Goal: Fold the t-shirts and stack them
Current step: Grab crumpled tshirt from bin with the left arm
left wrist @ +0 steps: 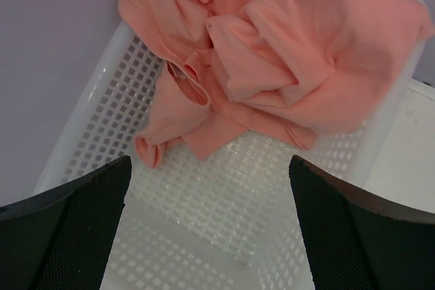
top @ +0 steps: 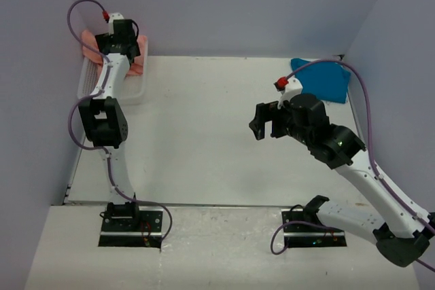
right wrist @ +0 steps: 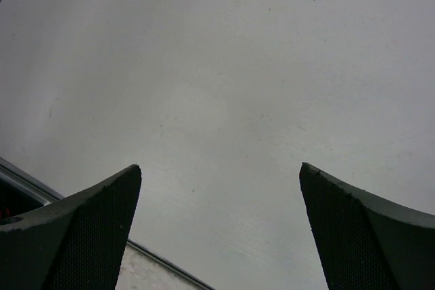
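**Left Hand Over Basket: Pickup Hazards**

My left gripper [left wrist: 209,168] hangs above the white plastic mesh basket [left wrist: 75,127], jaws spread wide and holding nothing. The crumpled salmon-pink cloth t-shirt [left wrist: 285,52] lies at the basket's far end, partly draped over the rim. My right gripper [right wrist: 221,171] is equally wide and empty, over the bare white table [top: 204,134].

Hazards, as I judge them:
- Closing too low could catch the mesh floor together with the cloth and lift the basket.
- Pinching one loose fold could raise only part of the shirt. The rest may drag on the rim and tip the basket.

Only the left wrist view shows the folds and the mesh floor. In the overhead view my arm covers most of that shirt. Only the overhead view shows the teal-blue cloth t-shirt [top: 326,79], at the table's far right corner, well apart from the basket. The right wrist view shows neither shirt.
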`<action>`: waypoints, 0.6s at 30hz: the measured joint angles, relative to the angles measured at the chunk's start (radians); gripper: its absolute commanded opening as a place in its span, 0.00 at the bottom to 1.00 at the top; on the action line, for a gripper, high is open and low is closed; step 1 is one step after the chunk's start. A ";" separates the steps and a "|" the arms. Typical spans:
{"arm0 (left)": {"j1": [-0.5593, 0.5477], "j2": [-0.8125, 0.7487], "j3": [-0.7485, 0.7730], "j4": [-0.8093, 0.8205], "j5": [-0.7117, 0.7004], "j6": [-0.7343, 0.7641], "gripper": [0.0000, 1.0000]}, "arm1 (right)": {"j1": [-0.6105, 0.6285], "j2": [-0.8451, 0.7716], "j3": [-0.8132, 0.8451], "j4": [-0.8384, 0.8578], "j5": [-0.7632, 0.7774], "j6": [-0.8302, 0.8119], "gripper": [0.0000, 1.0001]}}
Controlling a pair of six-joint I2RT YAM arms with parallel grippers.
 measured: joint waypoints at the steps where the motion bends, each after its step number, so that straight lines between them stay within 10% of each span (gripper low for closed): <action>1: 0.015 0.017 0.008 0.017 0.006 0.014 0.98 | 0.000 -0.010 -0.008 -0.007 -0.003 0.001 0.99; 18: 0.090 0.142 -0.053 0.383 0.367 0.129 1.00 | 0.000 -0.163 -0.114 -0.155 -0.026 0.061 0.99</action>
